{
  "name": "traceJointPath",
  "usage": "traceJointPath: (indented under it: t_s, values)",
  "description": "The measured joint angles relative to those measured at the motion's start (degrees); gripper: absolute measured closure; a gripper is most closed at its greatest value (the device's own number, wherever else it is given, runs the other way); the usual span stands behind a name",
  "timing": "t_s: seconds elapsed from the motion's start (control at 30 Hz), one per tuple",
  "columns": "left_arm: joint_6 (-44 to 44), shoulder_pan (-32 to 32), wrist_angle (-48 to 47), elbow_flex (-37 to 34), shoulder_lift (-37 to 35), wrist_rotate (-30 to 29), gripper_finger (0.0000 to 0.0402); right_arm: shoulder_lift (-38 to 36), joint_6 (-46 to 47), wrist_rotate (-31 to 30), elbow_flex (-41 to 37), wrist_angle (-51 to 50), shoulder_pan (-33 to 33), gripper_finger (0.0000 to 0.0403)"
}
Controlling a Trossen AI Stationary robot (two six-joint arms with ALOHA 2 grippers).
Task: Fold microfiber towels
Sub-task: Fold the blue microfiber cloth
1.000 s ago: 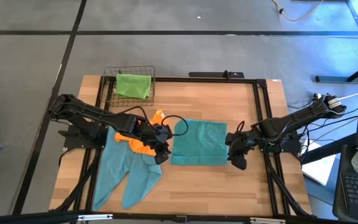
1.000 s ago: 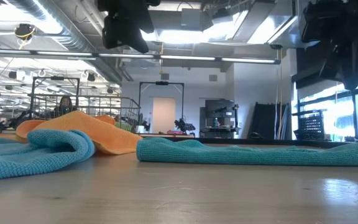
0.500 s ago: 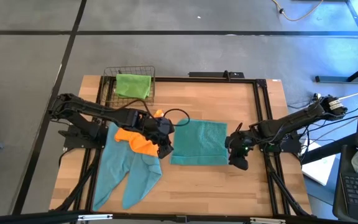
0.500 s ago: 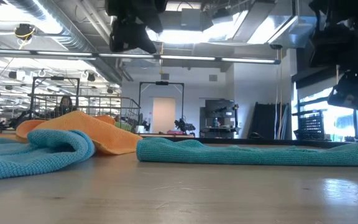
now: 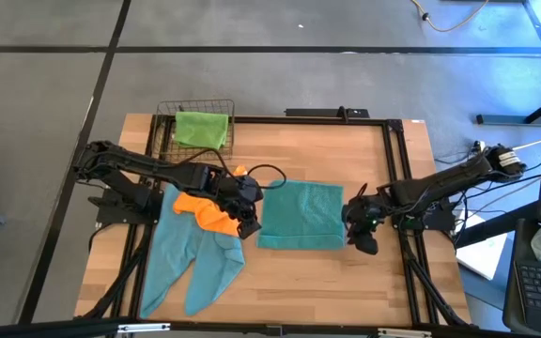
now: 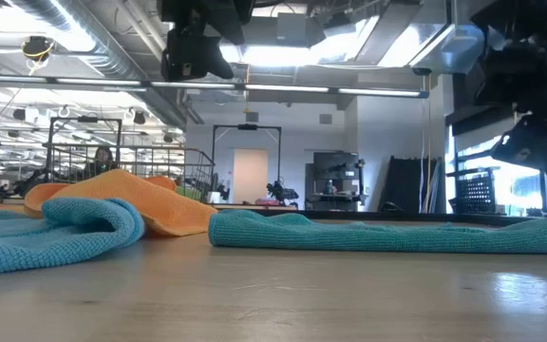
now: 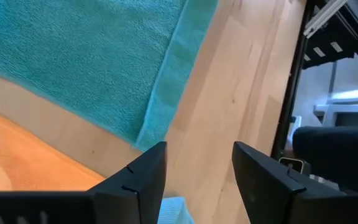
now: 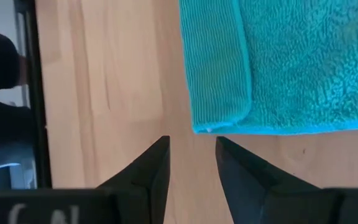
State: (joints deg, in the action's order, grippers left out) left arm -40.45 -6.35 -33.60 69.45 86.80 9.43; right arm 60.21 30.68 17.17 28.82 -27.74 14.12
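1. Wooden and framed by black rails, the desk (image 5: 364,150) is sitting on a grey floor, and the low view is looking past it into a large lit room.
2. A flat, folded teal towel (image 5: 301,214) is lying at the middle of the desk, serving as the landmark.
3. An orange towel (image 5: 207,208) is lying crumpled just to the left of the teal towel, partly resting on a light blue towel (image 5: 191,258) that is spreading toward the desk's near edge.
4. A lime green towel (image 5: 201,129) is sitting in a wire basket (image 5: 165,127) at the far left corner, well apart from the teal towel.
5. The left gripper (image 5: 249,226) is hovering above the teal towel's near left corner, its fingers (image 7: 143,172) standing apart and holding nothing.
6. The right gripper (image 5: 362,239) is hovering just off the teal towel's near right corner, its fingers (image 8: 148,168) parted and gripping nothing.
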Motion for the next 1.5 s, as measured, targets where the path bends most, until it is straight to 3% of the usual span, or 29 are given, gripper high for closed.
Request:
traceJointPath:
  t_s: [0.27, 0.87, 1.07, 1.27, 1.5]
  values:
    - [-3.03, -0.02, 1.45, -0.06, 0.68, -4.13, 0.0226, -1.01, -4.91, 2.47, 0.0, 1.29, -3.43, 0.0271]
    - [-5.26, 0.61, 4.7, 0.02, 4.66, -1.03, 0.0226, -0.46, -3.85, 3.67, -0.17, 4.84, -3.81, 0.0271]
    - [1.16, 1.16, 5.26, 0.04, 5.56, 0.18, 0.0226, 1.63, -0.87, 3.57, -0.17, 6.8, -4.65, 0.0271]
    - [5.65, 2.85, 5.97, -0.02, 9.81, 9.48, 0.0226, 5.86, 2.07, 3.49, -0.17, 8.46, -5.12, 0.0271]
    - [11.15, 2.8, 4.21, -0.02, 13.96, 9.72, 0.0226, 9.78, 1.87, 2.85, -0.17, 8.6, -5.12, 0.0271]
